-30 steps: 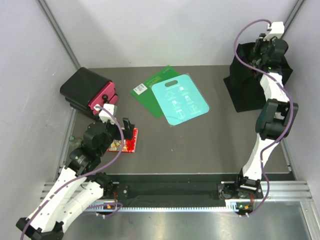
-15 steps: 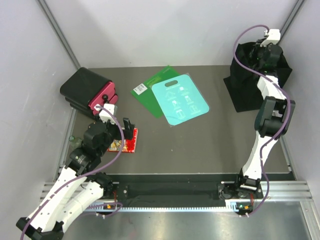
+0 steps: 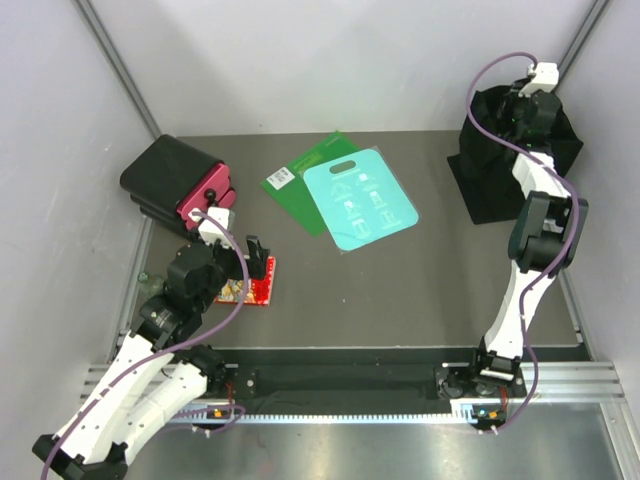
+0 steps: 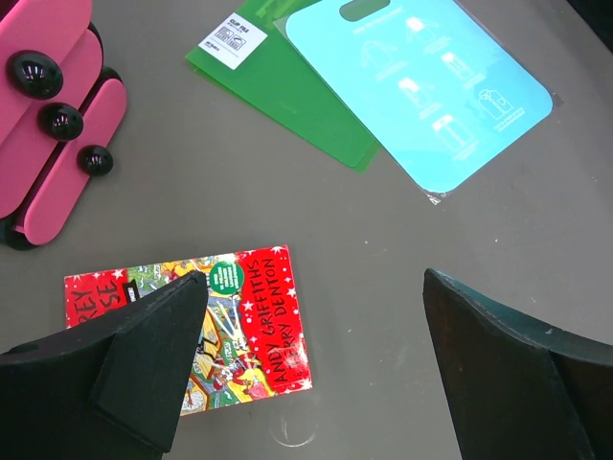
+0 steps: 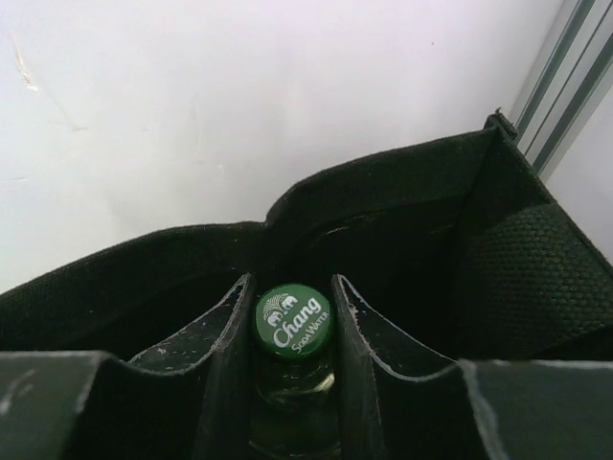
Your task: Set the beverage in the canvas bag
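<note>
The beverage is a glass soda water bottle with a green Chang cap [image 5: 293, 320]. My right gripper [image 5: 291, 335] is shut on the bottle's neck, a finger on each side of the cap. It holds the bottle inside the black canvas bag [image 5: 517, 268], with the bag's floppy sides rising around it. In the top view the right gripper [image 3: 527, 112] is above the canvas bag [image 3: 490, 185] at the far right corner. My left gripper [image 4: 306, 383] is open and empty, well above the table over a red book [image 4: 192, 321].
A teal cutting board [image 3: 360, 200] lies on a green sheet [image 3: 300, 180] at the table's middle back. A black hard case with a pink-red edge [image 3: 180, 185] sits at the far left. The red book [image 3: 252, 282] lies below the left gripper [image 3: 250, 262]. White walls enclose the back and sides.
My right gripper has moved a little further down into the canvas bag. The left arm has not moved.
</note>
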Motion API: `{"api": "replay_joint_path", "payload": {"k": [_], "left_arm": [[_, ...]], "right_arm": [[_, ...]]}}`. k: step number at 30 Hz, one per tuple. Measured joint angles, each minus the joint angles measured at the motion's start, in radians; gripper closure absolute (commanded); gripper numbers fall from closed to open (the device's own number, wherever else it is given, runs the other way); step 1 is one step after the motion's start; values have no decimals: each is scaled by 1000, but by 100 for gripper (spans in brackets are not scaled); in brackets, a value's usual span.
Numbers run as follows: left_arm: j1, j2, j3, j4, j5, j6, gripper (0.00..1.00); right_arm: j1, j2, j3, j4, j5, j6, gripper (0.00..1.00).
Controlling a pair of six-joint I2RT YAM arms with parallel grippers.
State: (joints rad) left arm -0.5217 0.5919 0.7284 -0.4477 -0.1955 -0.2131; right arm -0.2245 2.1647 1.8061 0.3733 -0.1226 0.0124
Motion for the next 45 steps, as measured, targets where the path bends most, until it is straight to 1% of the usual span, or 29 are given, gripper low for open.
{"api": "replay_joint_path", "payload": {"k": [7,11,13,19,24,37,45], "left_arm": [[2,0,0,0,1,0,2],[5,0,0,0,5,0,2],[5,0,0,0,5,0,2],[6,0,0,0,5,0,2],[6,0,0,0,5,0,2],[6,0,0,0,5,0,2],[6,0,0,0,4,0,2]], "right_arm": [[6,6,0,-18,18,17,80],[15,10,0,-36,26,18,73],[20,16,0,-45,34,19,71],[31,34,0,-69,48,26,62],[39,36,0,-58,48,41,53],[40,35,1,-61,48,44,50],[40,1,29,-137,65,45,47]]}}
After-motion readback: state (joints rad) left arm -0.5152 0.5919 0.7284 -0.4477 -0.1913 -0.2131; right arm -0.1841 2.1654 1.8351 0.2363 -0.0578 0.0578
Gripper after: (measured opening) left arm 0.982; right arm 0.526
